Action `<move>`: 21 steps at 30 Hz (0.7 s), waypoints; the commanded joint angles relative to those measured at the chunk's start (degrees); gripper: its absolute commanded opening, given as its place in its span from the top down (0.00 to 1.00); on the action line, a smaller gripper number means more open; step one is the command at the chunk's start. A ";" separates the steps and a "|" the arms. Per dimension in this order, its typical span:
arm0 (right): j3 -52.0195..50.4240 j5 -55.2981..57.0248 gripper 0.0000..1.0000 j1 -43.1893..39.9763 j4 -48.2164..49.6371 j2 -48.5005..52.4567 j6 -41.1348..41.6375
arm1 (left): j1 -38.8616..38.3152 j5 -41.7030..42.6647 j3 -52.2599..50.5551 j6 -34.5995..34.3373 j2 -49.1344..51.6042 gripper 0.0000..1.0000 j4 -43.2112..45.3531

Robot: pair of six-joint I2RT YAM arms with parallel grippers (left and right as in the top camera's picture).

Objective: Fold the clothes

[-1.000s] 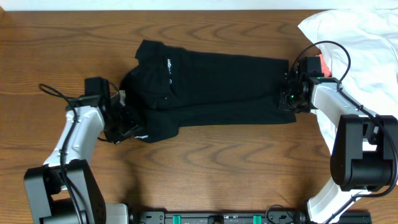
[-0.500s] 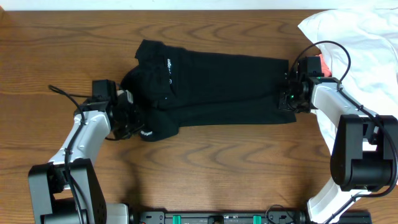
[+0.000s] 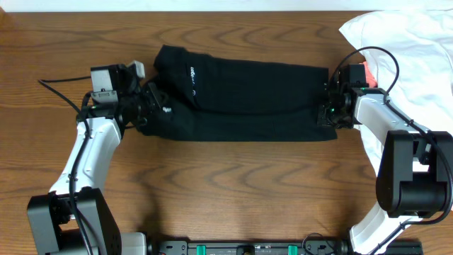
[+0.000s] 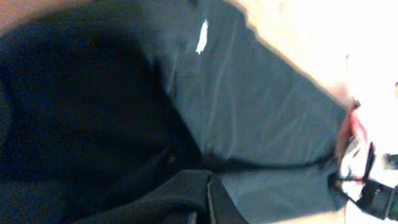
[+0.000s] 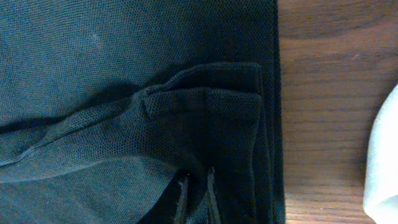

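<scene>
The left hand [image 3: 151, 106] is pinching the left end of the clothes [image 3: 248, 106], its fingers pressed together on the black fabric. The clothes are lying across the middle of the desk [image 3: 226, 184] as a long, narrow band, with the small white logo [image 3: 191, 71] facing up near the left end. The right hand [image 3: 330, 111] is pinching the opposite end, its fingers closed on a doubled hem, just beside a white garment [image 3: 410, 35] heaped at the desk's right corner. The lengthwise fold is still under way, with the left end lifted off the desk by the left hand. Bringing one end over the other to make a compact bundle is seemingly what comes after.
</scene>
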 commanded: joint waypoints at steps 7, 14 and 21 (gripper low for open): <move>-1.81 0.17 0.90 0.48 -0.87 1.49 -0.37 | 0.07 -4.42 0.87 -3.78 0.50 0.94 7.34; -1.81 0.17 0.89 0.50 -0.81 1.49 -0.37 | -2.08 -5.42 0.87 -3.65 0.83 0.93 13.42; -1.81 0.17 0.89 0.50 -1.01 1.49 -0.39 | -5.81 -11.13 0.87 -2.84 4.83 0.78 14.49</move>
